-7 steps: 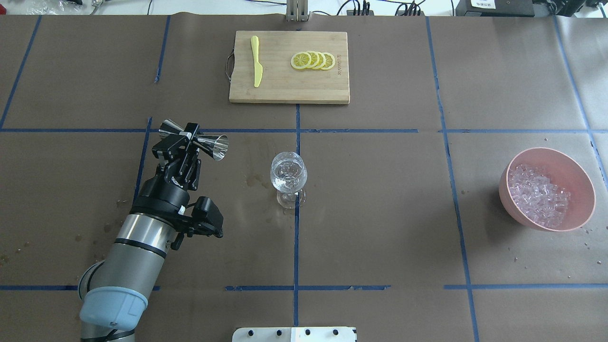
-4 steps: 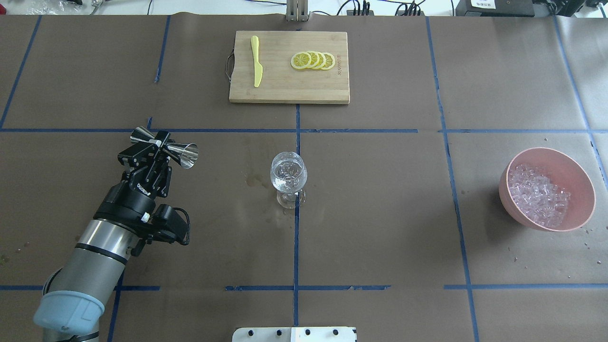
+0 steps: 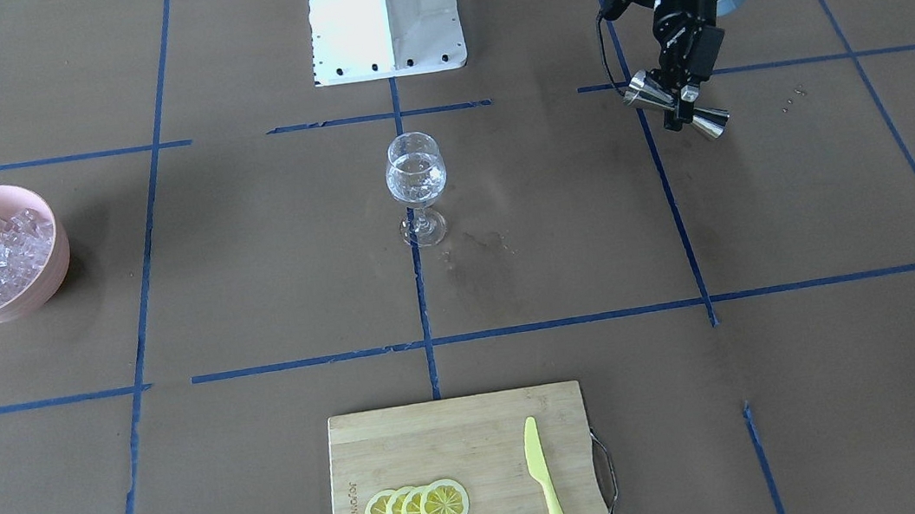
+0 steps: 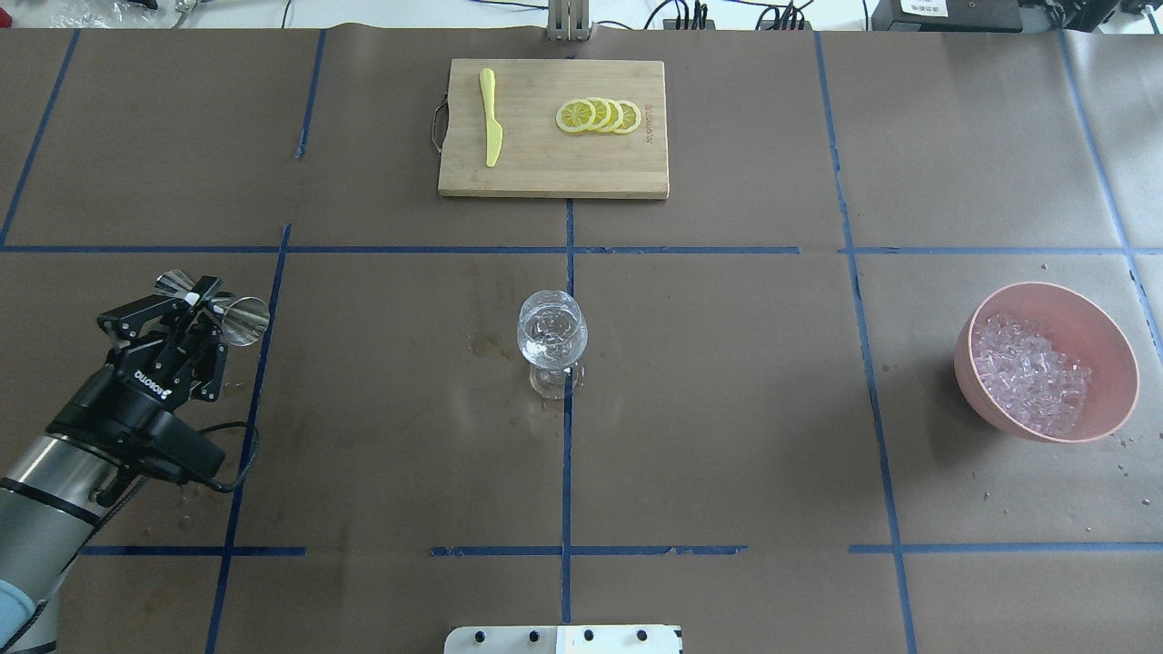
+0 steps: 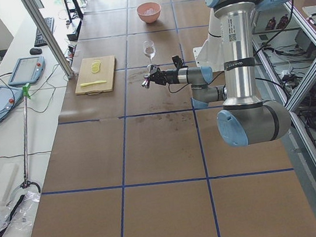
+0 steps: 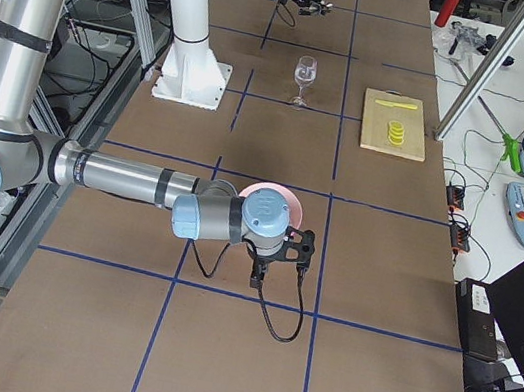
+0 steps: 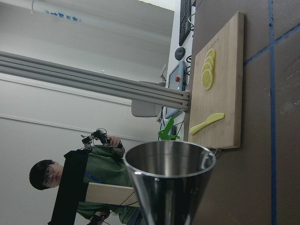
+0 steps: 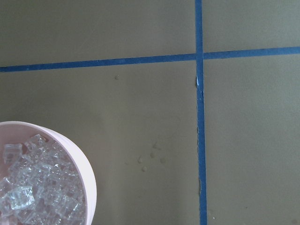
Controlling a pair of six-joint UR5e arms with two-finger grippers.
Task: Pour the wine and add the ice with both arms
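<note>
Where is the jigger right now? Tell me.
In the overhead view the jigger is at the far left, held sideways above the table in the left gripper, well left of the wine glass that stands at the centre.

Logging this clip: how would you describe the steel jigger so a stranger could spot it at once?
On the brown table, start at the wine glass in the middle and look toward the robot's left. There the left gripper grips a jigger by its waist, held sideways. It is a shiny steel double cone, the only metal vessel, unlike the clear glass and the pink bowl.
</note>
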